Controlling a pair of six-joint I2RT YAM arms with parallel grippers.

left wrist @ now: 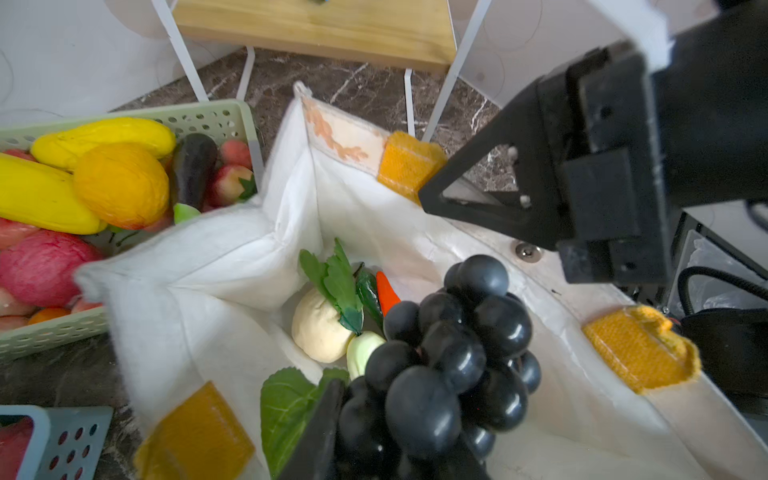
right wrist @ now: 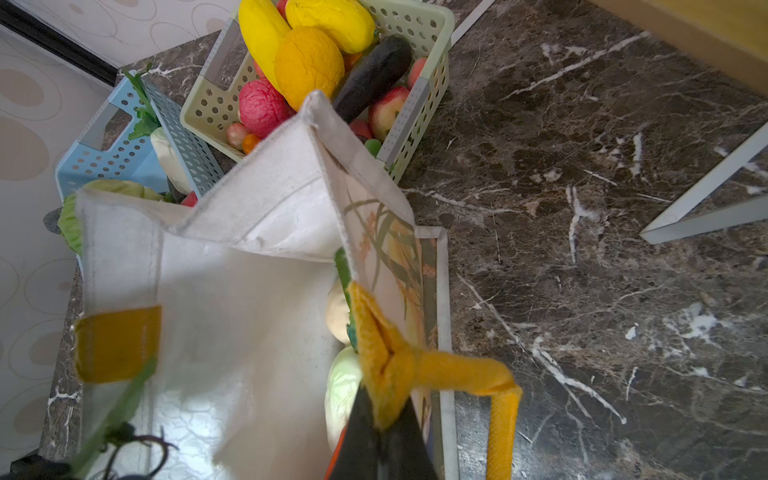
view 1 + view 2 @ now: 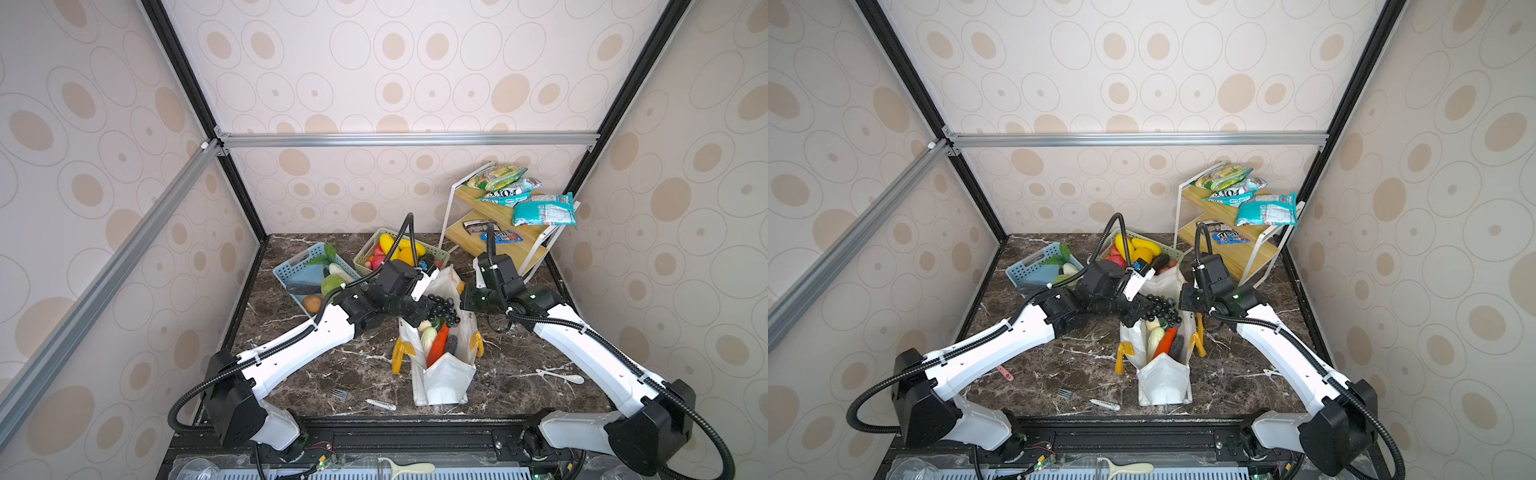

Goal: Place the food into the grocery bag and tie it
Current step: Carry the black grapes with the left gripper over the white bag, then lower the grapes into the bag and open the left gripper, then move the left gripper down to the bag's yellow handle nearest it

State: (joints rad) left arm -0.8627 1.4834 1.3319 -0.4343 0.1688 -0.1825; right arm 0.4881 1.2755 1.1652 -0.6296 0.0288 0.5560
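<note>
Grocery bag, standing open beneath the left gripper, which is clamped on a black grape bunch; its yellow handle is pinched in the right gripper. Loading is judged to be the step in hand: lowering and release inside are called for next.

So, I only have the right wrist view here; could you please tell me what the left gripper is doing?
Observer: The left gripper is shut on a bunch of black grapes, above the grocery bag's open mouth.
Operator: Thanks. Is anything at the blue basket's near end?
Observer: A brown knobbly ball sits there.
Operator: And on the shelf?
Observer: Snack packets lie on both wooden tiers.
</note>
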